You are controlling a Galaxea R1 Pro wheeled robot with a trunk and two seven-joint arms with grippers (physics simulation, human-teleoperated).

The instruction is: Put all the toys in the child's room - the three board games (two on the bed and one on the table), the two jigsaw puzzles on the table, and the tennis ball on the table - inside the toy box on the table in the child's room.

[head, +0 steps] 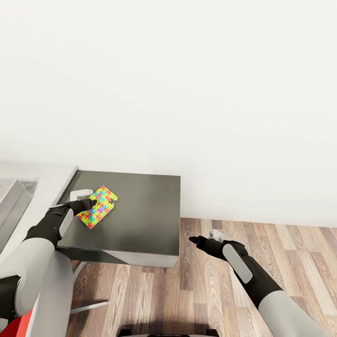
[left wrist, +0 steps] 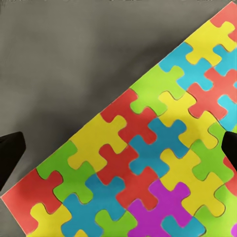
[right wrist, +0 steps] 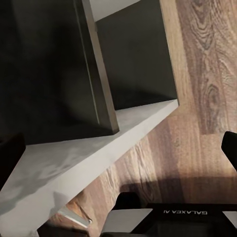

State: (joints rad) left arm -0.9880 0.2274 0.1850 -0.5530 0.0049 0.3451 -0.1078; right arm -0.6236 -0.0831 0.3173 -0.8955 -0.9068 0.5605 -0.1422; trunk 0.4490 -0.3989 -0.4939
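My left gripper hangs wide open over the puzzle, which lies flat on the dark cabinet. My right gripper is open, empty, above the floor.

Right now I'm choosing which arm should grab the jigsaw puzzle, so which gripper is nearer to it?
Left. The left gripper is right at the jigsaw puzzle on the dark cabinet, jaws open. The right gripper hangs over the wood floor, well off to the side.
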